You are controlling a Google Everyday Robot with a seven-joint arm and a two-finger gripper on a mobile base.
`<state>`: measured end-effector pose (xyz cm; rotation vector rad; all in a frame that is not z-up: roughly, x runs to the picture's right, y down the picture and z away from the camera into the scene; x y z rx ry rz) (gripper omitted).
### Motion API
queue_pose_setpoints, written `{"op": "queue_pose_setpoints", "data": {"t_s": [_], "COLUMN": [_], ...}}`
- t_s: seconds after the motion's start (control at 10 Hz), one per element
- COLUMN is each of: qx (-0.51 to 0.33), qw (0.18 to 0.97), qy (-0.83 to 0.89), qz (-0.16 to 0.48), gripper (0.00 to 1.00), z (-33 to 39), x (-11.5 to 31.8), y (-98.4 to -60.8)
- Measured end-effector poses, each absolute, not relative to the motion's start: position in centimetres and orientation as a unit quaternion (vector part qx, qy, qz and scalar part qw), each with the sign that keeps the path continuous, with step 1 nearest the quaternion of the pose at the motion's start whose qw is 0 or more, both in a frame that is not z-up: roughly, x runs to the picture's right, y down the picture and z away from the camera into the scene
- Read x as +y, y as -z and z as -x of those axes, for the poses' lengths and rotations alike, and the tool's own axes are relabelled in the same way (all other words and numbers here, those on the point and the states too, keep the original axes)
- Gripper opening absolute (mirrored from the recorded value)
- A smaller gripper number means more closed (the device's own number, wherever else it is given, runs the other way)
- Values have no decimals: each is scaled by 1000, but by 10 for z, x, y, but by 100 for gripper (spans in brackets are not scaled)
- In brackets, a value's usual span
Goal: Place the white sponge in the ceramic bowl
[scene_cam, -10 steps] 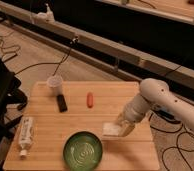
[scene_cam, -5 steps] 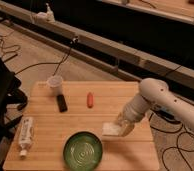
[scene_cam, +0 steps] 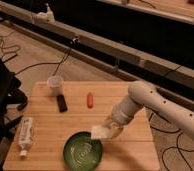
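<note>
White sponge [scene_cam: 99, 132] is clamped in the gripper [scene_cam: 106, 131], held just past the upper right rim of the ceramic bowl [scene_cam: 83, 150] (not yet inside it). Pickup done; carrying over the bowl and release remain. No readable writing on the tube [scene_cam: 25, 135].

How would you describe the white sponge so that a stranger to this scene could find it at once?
Start at the wooden table and find the green ceramic bowl at its front edge. At the bowl's upper right rim, the gripper holds the white sponge, a pale flat block, unlike the round white cup.
</note>
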<state>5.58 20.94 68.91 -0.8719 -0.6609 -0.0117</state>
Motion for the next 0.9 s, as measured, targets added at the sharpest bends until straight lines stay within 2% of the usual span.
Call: {"op": "queue_pose_setpoints", "data": {"t_s": [0.2,0.7,0.8,0.9], "qx": [-342,-391,-393,-394], "qw": [839,796,792,791], "qy": [32,111,115,117], "qz": [421,449,452,453], "gripper": [10,60,69,73], "z": [-24,54,61,63], "x": [222,276,283,286], "y": [-684,-690,-696,-697]}}
